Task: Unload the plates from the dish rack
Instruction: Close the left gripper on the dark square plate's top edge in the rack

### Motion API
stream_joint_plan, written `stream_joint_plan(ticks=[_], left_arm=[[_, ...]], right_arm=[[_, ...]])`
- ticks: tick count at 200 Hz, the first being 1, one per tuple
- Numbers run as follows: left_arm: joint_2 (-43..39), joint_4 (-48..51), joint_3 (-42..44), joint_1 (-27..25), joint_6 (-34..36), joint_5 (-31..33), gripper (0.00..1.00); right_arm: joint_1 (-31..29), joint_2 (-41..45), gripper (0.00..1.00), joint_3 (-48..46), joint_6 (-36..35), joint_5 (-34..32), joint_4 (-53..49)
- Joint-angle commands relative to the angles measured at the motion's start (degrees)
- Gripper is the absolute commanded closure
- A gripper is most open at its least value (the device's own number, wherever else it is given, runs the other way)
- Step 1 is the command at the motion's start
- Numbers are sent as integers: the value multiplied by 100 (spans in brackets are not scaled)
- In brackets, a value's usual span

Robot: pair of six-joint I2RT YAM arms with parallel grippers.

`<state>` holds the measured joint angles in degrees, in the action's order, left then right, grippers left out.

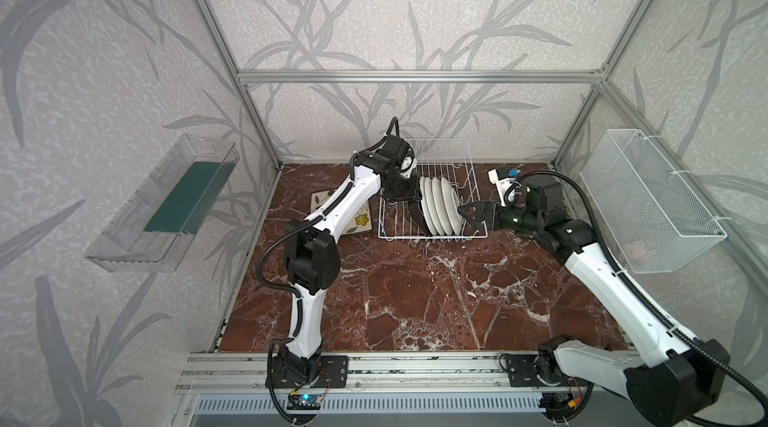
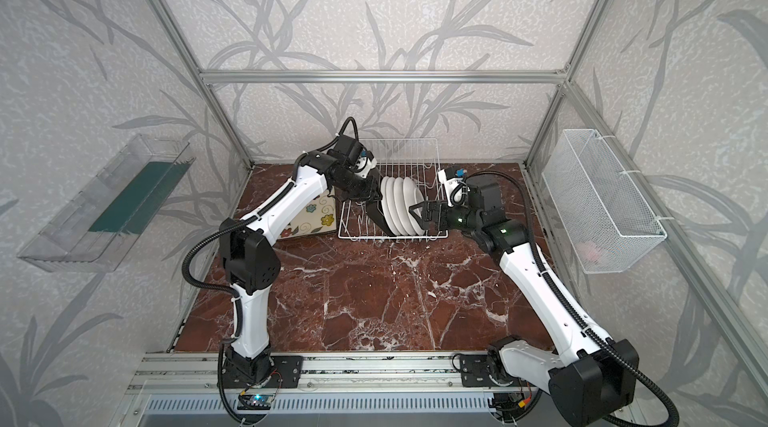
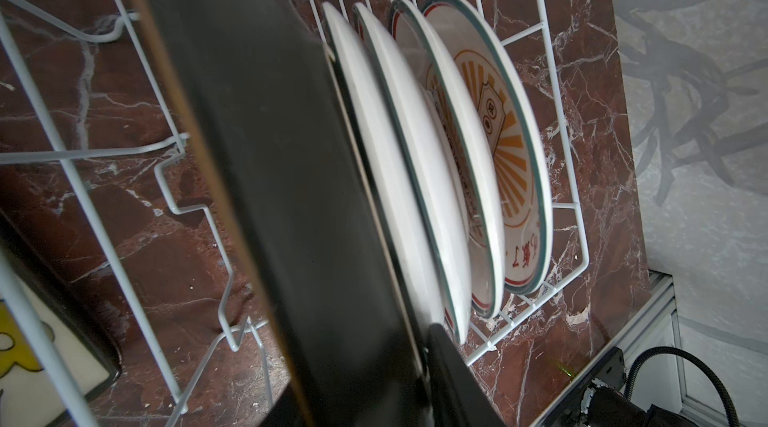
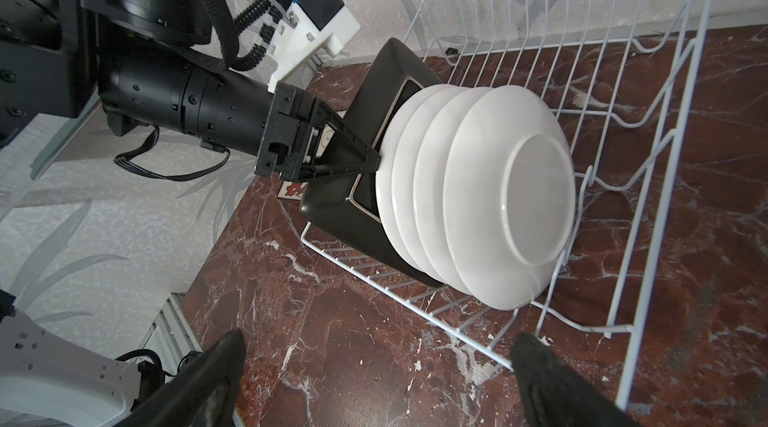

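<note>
The white wire dish rack (image 1: 440, 155) (image 2: 409, 150) stands at the back of the marble table. In it several round white plates (image 1: 441, 204) (image 2: 401, 207) (image 4: 498, 204) stand on edge, their printed faces showing in the left wrist view (image 3: 490, 134). A black square plate (image 1: 419, 219) (image 2: 379, 219) (image 3: 270, 155) (image 4: 340, 217) leans against their left side. My left gripper (image 1: 415, 201) (image 2: 371, 197) (image 3: 374, 408) (image 4: 368, 161) is still part open at that plate's upper edge. Just right of the round plates, my right gripper (image 1: 466, 213) (image 2: 417, 213) (image 4: 380, 362) stands open and empty.
A pile of square plates with a cream flowered face up (image 1: 359, 219) (image 2: 318, 213) lies on the table left of the rack. A clear plastic tray (image 1: 162, 204) hangs on the left wall and a white mesh basket (image 1: 648, 200) on the right wall.
</note>
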<state>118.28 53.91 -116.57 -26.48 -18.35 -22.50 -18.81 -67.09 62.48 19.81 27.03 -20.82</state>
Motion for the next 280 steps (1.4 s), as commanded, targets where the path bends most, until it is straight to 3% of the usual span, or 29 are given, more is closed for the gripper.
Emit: stream_joint_plan(ticks=[1, 28, 56, 121, 161, 195, 231, 280], left_arm=[[167, 297, -111, 2, -107, 11, 62], [193, 307, -102, 2, -116, 17, 63], [195, 322, -104, 0, -160, -23, 76], [98, 326, -102, -1, -401, -138, 82], [38, 227, -94, -4, -623, -316, 100], [-72, 55, -32, -1, -878, -399, 100], [-419, -791, 568, -10, -1469, -737, 100], [-587, -694, 419, -13, -1560, -623, 100]], right_arm=[[-28, 13, 1, 13, -92, 40, 60], [-26, 12, 1, 7, -99, 24, 61], [-26, 21, 1, -9, -107, 18, 51], [-26, 52, 1, -21, -122, -11, 21], [-26, 56, 1, -36, -161, -40, 0], [-26, 82, 1, -20, -186, -48, -15], [-29, 100, 1, -51, -187, -75, -6], [-26, 91, 1, -109, -133, -70, 113]])
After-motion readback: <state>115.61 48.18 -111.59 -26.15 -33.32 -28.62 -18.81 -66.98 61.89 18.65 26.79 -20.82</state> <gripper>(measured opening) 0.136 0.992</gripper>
